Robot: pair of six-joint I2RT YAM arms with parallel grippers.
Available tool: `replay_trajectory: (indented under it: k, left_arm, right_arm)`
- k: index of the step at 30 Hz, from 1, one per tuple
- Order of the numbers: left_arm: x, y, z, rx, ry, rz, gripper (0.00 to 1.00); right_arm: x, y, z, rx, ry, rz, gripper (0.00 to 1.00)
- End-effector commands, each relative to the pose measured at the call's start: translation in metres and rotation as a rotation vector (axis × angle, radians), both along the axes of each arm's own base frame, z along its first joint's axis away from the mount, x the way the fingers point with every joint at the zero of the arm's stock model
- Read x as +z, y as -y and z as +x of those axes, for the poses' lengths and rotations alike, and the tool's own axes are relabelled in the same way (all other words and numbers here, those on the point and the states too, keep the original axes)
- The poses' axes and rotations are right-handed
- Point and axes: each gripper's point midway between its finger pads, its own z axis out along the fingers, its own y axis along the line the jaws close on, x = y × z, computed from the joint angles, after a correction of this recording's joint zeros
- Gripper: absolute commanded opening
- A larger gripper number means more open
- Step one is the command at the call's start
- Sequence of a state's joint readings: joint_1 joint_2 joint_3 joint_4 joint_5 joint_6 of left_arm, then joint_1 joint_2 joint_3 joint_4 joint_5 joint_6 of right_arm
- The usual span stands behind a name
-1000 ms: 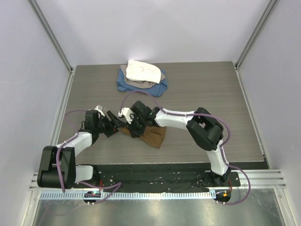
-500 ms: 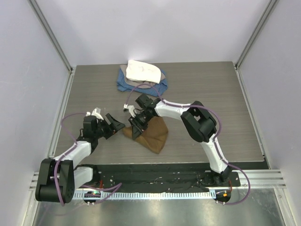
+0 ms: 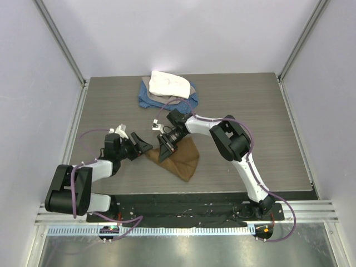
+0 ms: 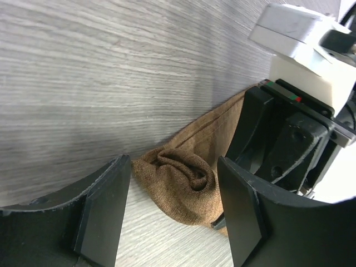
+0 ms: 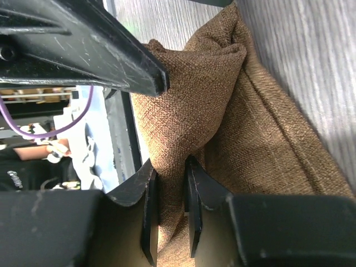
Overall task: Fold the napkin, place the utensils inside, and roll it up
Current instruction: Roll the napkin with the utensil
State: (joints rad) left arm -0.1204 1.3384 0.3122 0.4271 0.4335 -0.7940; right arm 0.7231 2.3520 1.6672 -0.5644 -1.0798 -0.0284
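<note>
L pincer (image 3: pixel 145 148) closer to napkin (image 3: pixel 183 161); long axis far-left to near-right.

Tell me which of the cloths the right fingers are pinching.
The tan-brown napkin, lying mid-table near the arms: the right fingers clamp a fold of it. The white cloth and blue cloth sit piled at the far edge, untouched.
</note>
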Motion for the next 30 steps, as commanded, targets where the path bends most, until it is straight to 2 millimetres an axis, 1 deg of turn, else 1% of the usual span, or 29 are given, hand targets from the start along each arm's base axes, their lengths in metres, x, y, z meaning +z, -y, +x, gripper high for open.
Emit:
replay_trajectory:
  k: [1,3,6,7,9,10,12,13,15,16,18,19,20,21,22,23,24,25,26,27,28,29,30]
  left_arm:
    - [0.012,0.008,0.016,-0.039,0.089,0.004,0.65]
    - [0.01,0.012,0.014,-0.054,0.083,0.0,0.62]
    - [0.006,0.013,0.011,-0.054,0.07,0.005,0.53]
    - [0.004,0.013,0.011,-0.054,0.066,0.009,0.49]
    - [0.002,0.013,0.011,-0.053,0.065,0.011,0.44]
    - [0.001,0.014,0.011,-0.057,0.063,0.011,0.39]
    - [-0.001,0.018,0.012,-0.069,0.056,0.009,0.33]
    - [-0.002,0.019,0.011,-0.075,0.053,0.008,0.26]
    - [-0.004,0.024,0.011,-0.092,0.036,0.003,0.17]
    - [-0.006,0.024,0.011,-0.095,0.027,0.003,0.08]
    - [-0.009,0.022,0.012,-0.091,0.009,0.019,0.01]
    - [-0.016,0.02,0.008,-0.088,-0.027,0.033,0.0]
    - [-0.016,0.019,0.009,-0.083,-0.036,0.044,0.0]
    - [-0.017,0.017,0.008,-0.079,-0.047,0.055,0.0]
    - [-0.023,0.015,0.004,-0.074,-0.084,0.071,0.0]
    - [-0.022,0.014,0.005,-0.074,-0.091,0.074,0.0]
    - [-0.023,0.014,0.004,-0.073,-0.1,0.078,0.0]
    - [-0.025,0.013,0.001,-0.072,-0.126,0.083,0.0]
    - [-0.024,0.013,0.003,-0.072,-0.13,0.086,0.0]
    - [-0.024,0.013,0.002,-0.071,-0.138,0.088,0.0]
    - [-0.024,0.013,0.002,-0.07,-0.145,0.089,0.0]
    - [-0.025,0.012,0.002,-0.069,-0.162,0.092,0.0]
    - [-0.026,0.012,0.001,-0.068,-0.171,0.097,0.0]
  right_arm:
    - [-0.032,0.012,-0.003,-0.019,-0.045,-0.112,0.23]
    - [-0.036,0.013,-0.002,-0.023,-0.05,-0.118,0.23]
    - [-0.039,0.015,0.001,-0.032,-0.053,-0.122,0.23]
    - [-0.039,0.016,0.003,-0.035,-0.053,-0.122,0.23]
    - [-0.039,0.016,0.004,-0.039,-0.048,-0.125,0.23]
    - [-0.041,0.016,0.003,-0.039,-0.052,-0.132,0.23]
    - [-0.039,0.015,0.007,-0.049,-0.032,-0.141,0.24]
    - [-0.038,0.015,0.008,-0.053,-0.024,-0.145,0.26]
    - [-0.036,0.017,0.013,-0.071,0.005,-0.168,0.31]
    - [-0.029,0.016,0.018,-0.08,0.035,-0.166,0.33]
    - [-0.026,0.018,0.024,-0.098,0.088,-0.192,0.42]
    - [-0.013,0.017,0.028,-0.109,0.129,-0.18,0.46]
    - [-0.008,0.018,0.031,-0.124,0.147,-0.188,0.5]
    - [-0.003,0.02,0.032,-0.141,0.158,-0.199,0.57]
    - [0.01,0.02,0.038,-0.164,0.21,-0.188,0.6]
    - [0.018,0.02,0.041,-0.176,0.241,-0.182,0.63]
    - [0.02,0.024,0.039,-0.191,0.248,-0.193,0.69]
    - [0.023,0.025,0.047,-0.219,0.302,-0.2,0.72]
    - [0.042,0.026,0.051,-0.245,0.357,-0.178,0.73]
    - [0.04,0.029,0.052,-0.262,0.39,-0.181,0.77]
    - [0.044,0.032,0.055,-0.287,0.439,-0.189,0.78]
    - [0.062,0.034,0.056,-0.307,0.488,-0.16,0.79]
    - [0.061,0.04,0.055,-0.33,0.523,-0.162,0.8]
